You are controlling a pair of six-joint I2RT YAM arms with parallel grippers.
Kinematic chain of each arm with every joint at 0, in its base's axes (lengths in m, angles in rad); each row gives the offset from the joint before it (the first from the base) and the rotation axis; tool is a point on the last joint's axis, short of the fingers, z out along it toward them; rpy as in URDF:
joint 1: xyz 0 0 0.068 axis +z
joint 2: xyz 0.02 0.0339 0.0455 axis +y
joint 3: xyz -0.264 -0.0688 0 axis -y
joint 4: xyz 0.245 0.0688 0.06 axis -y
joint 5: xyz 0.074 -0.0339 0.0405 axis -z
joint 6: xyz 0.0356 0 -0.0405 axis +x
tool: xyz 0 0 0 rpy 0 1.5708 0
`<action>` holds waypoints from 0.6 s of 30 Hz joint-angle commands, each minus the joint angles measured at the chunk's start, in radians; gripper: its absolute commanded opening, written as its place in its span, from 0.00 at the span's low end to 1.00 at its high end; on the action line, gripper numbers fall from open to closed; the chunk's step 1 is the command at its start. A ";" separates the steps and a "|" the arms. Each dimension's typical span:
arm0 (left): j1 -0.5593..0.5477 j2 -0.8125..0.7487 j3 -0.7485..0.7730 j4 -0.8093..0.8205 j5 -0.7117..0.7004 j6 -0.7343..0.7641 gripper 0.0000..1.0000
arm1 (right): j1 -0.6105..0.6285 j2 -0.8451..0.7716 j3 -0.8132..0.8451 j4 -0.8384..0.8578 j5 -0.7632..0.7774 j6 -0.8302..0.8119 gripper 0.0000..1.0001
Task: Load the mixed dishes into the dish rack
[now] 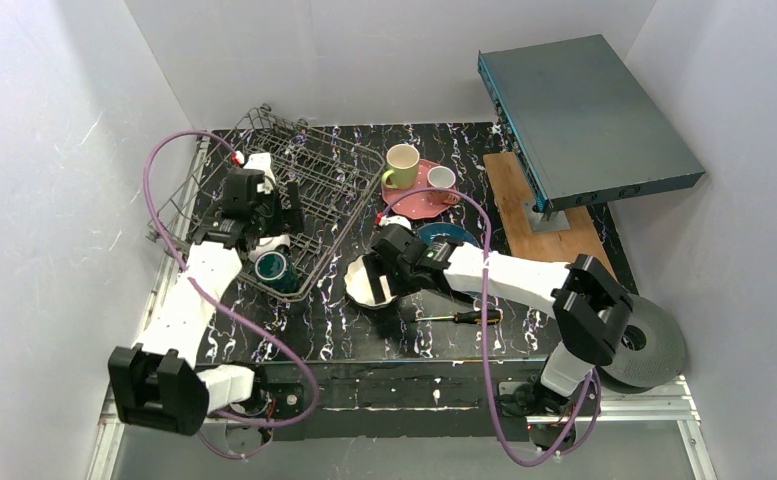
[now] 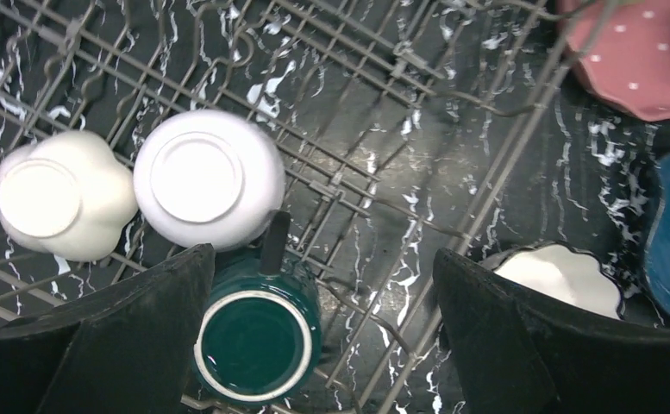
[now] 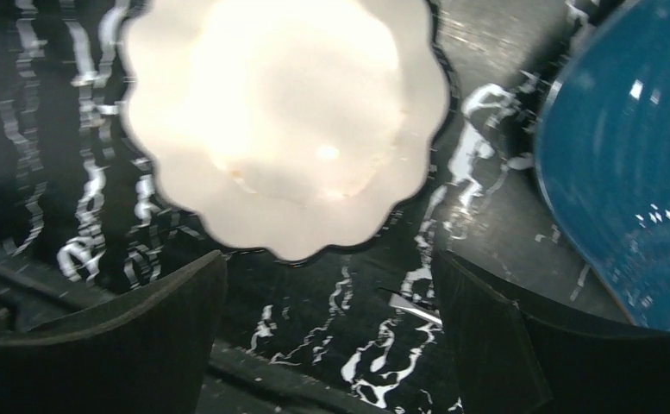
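Note:
The grey wire dish rack point(image 1: 319, 185) stands at the back left. In it, the left wrist view shows an upturned white bowl point(image 2: 209, 178), a second upturned white dish point(image 2: 55, 194) and an upturned dark green cup point(image 2: 258, 332) point(image 1: 272, 268). My left gripper point(image 2: 322, 254) point(image 1: 264, 230) hovers open and empty over the rack. My right gripper point(image 3: 324, 267) point(image 1: 384, 275) is open and empty, low over the floral cream bowl point(image 3: 284, 121) point(image 1: 367, 283). The blue plate point(image 1: 447, 236) point(image 3: 633, 172) lies to its right. The yellow-green mug point(image 1: 402, 163) and a small cup point(image 1: 441, 178) stand on the pink dotted plate point(image 1: 419, 203).
A black-and-yellow screwdriver point(image 1: 461, 317) lies near the table's front edge. A flat teal-grey box point(image 1: 584, 120) rests tilted over a wooden board point(image 1: 549, 225) at the back right. White walls close in on the left, back and right.

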 commanded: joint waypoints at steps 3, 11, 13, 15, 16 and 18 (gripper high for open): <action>-0.097 -0.153 -0.085 0.116 -0.096 0.071 0.98 | 0.005 0.023 0.004 -0.044 0.203 0.075 0.86; -0.147 -0.282 -0.155 0.194 -0.167 0.095 0.98 | -0.019 0.085 -0.026 0.062 0.184 0.103 0.74; -0.155 -0.308 -0.169 0.204 -0.182 0.098 0.98 | -0.027 0.104 -0.029 0.083 0.184 0.107 0.69; -0.171 -0.331 -0.188 0.223 -0.208 0.108 0.98 | -0.033 0.121 -0.023 0.091 0.187 0.107 0.65; -0.178 -0.340 -0.194 0.230 -0.217 0.112 0.98 | -0.034 0.129 -0.023 0.095 0.196 0.107 0.64; -0.187 -0.350 -0.200 0.235 -0.233 0.116 0.98 | -0.034 0.139 -0.028 0.108 0.210 0.107 0.61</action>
